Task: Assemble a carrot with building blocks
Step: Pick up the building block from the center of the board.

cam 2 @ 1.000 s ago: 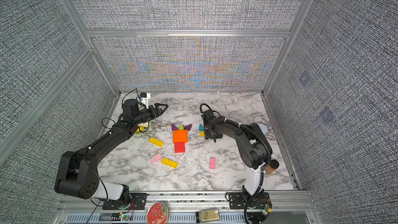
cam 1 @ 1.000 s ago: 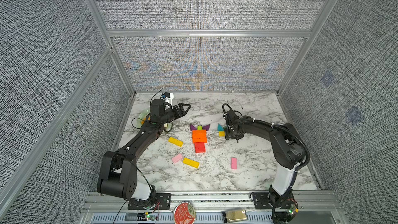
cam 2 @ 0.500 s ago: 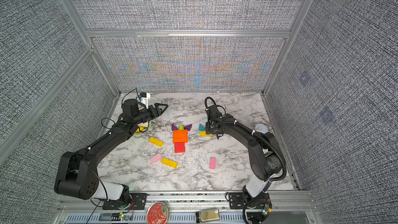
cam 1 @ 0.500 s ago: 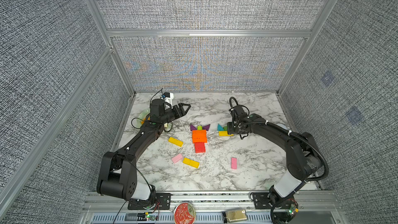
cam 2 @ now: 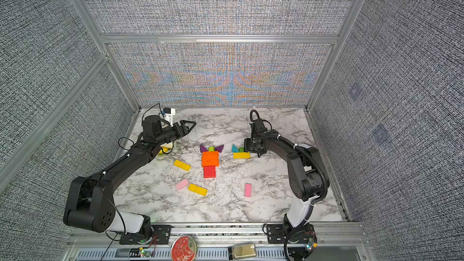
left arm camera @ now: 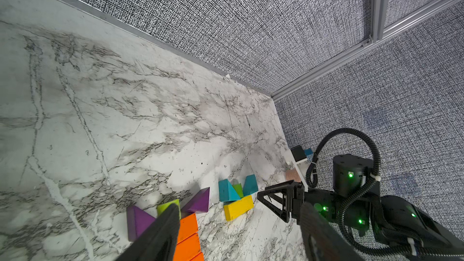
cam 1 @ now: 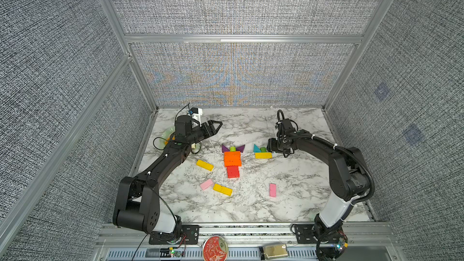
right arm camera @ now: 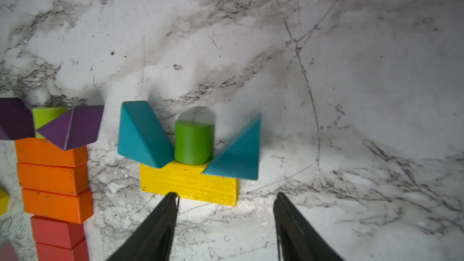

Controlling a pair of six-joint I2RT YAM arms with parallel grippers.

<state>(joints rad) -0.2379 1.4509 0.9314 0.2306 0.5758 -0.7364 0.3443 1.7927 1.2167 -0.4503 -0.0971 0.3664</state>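
Note:
The carrot lies mid-table: red bars, orange bars, and a green stub between two purple triangles. To its right a yellow bar carries a green stub flanked by two teal triangles. My right gripper is open, low over the table just short of that yellow bar, holding nothing; it shows in both top views. My left gripper hovers open and empty at the back left.
Loose yellow bars and pink bars lie nearer the front. A pale green plate sits under the left arm. A jar and a red tin rest on the front rail.
The right gripper has drawn back off the teal and yellow group, so the yellow bar shows in full, and its elbow has swung outward. The left arm has not moved.

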